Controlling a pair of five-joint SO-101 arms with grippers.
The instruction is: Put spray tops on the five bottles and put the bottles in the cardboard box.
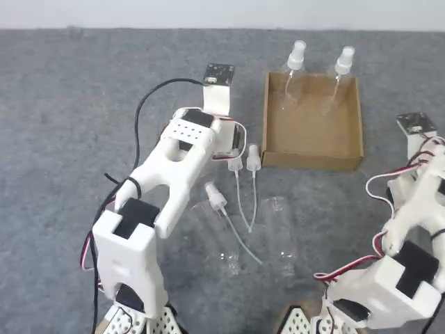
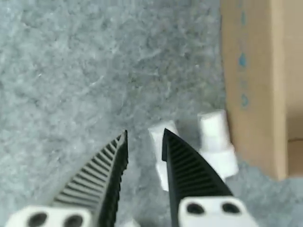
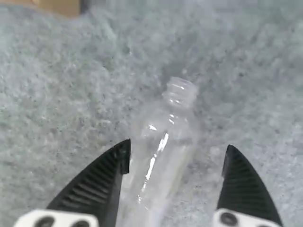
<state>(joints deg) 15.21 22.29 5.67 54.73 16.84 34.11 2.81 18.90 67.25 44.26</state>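
Right pincer [image 3: 178,147] spread wide — uncapped bottle [image 3: 165,127] lies between its tips.

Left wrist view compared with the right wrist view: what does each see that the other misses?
Left wrist view: one spray top and a second spray top, lying by the open left gripper. Right wrist view: a clear bottle without a top, lying ahead of the open right gripper. Both: grey carpet and part of the cardboard box.

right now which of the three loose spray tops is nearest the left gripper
The spray top just ahead of the open left gripper. The second top lies beside it, nearer the cardboard box; the third top lies apart, by the capless bottles.
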